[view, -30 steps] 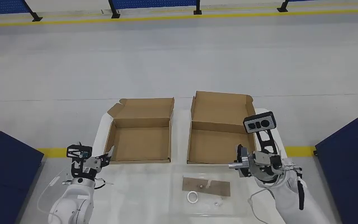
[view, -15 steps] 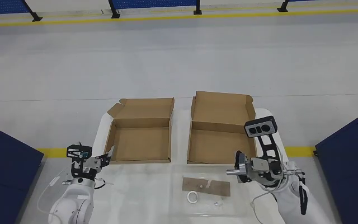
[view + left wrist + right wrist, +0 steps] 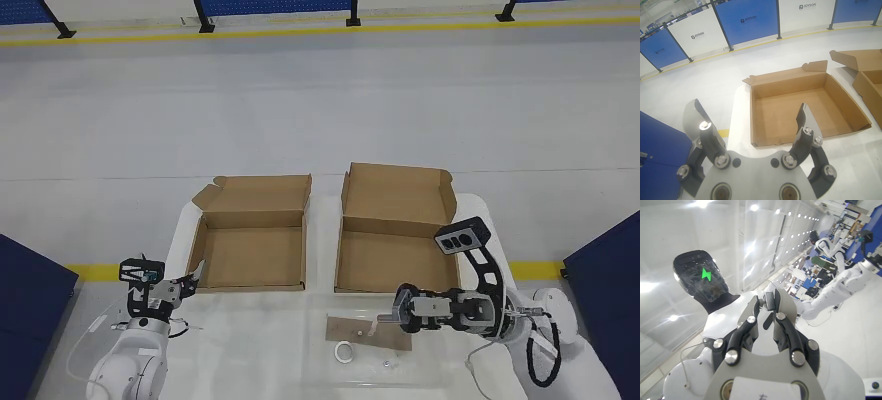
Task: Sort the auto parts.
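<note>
My right gripper [image 3: 766, 303] is shut on a small grey metal part [image 3: 769, 303] with a bolt end, and it faces back toward the robot. From above, the right gripper [image 3: 384, 318] hovers over the far edge of a brown card [image 3: 368, 332]. The card lies on the table in front of the right cardboard box [image 3: 385, 262]. A white ring [image 3: 344, 351] and a tiny loose part [image 3: 385, 365] lie beside the card. My left gripper [image 3: 748, 107] stands open with nothing in it, near the front left corner of the left cardboard box [image 3: 791, 106]. That left gripper [image 3: 190, 275] is at the table's left edge.
Both boxes are open, with their flaps up at the back and bare floors. The left box [image 3: 250, 255] and the right one stand side by side with a narrow gap between them. The white table [image 3: 250, 330] is bare in front of the left box. Blue panels flank the table.
My right arm has swung left and lower, from beside the right box's front corner to over the brown card, still holding the part. The left arm has not moved.
</note>
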